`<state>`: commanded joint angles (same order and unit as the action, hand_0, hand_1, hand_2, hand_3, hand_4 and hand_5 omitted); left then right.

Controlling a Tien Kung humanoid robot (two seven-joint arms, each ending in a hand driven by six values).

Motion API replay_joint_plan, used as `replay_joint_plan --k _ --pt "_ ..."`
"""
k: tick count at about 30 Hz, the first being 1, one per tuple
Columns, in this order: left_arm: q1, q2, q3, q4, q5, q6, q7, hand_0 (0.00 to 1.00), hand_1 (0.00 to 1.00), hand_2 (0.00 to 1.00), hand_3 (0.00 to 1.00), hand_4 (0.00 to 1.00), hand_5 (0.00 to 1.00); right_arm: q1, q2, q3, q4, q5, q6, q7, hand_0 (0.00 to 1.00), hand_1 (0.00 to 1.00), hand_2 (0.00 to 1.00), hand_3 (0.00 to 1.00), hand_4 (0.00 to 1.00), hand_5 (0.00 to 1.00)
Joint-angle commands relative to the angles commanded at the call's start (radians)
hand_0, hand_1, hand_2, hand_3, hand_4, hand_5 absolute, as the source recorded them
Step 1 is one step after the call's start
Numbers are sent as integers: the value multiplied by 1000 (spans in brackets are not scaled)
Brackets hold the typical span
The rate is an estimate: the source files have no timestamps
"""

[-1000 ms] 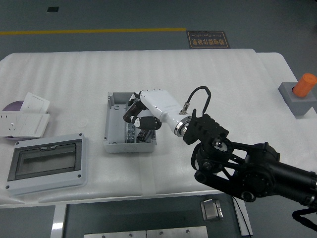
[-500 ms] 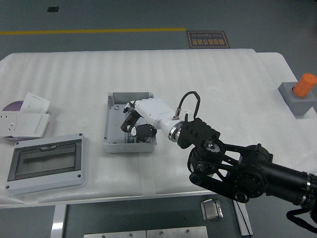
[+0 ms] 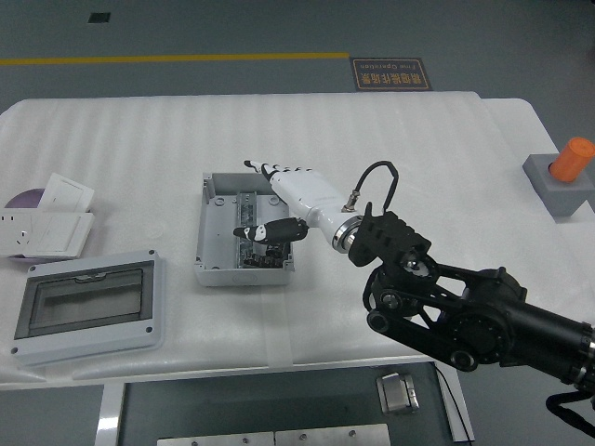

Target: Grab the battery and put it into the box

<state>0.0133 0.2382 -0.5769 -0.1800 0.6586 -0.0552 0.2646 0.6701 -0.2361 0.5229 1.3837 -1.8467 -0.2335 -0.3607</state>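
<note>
The open grey box (image 3: pixel 212 226) sits left of the table's middle. My right hand (image 3: pixel 260 200), white with black fingertips, reaches in from the lower right and hovers over the box's right half. It is open: the fingers (image 3: pixel 271 170) are stretched out flat over the far rim, the thumb points left across the inside, and nothing is held. Below the thumb a dark battery (image 3: pixel 255 252) lies inside the box near its front wall, partly hidden. My left arm is out of sight.
A grey enclosure cover with a clear window (image 3: pixel 88 307) lies at the front left. White socket plates (image 3: pixel 51 218) and a purple disc (image 3: pixel 20 198) are at the left edge. A grey block with an orange cylinder (image 3: pixel 563 174) stands far right.
The right hand was curled around the dark battery inside the box. It has since spread its fingers, shifted slightly, and the battery stays in the box.
</note>
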Motion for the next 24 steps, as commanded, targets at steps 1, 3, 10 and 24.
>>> replay_joint_plan --k 1,3,10,24 --pt "1 0 0 0 0 0 0 654 666 575 617 689 516 -14 -21 28 8 2 -5 3 793 823 868 998 937 615" --pt "3 -1 -1 0 -1 0 1 654 666 575 617 689 516 -41 -57 79 14 10 -16 10 793 823 868 998 937 615" --pt "12 -5 -10 0 3 0 9 655 666 572 614 665 498 -124 -178 269 -46 43 -25 29 748 794 812 998 923 621" --pt "17 -10 -15 0 -2 0 9 658 667 571 611 662 495 -223 -185 531 -174 179 -50 103 733 776 808 998 905 606"
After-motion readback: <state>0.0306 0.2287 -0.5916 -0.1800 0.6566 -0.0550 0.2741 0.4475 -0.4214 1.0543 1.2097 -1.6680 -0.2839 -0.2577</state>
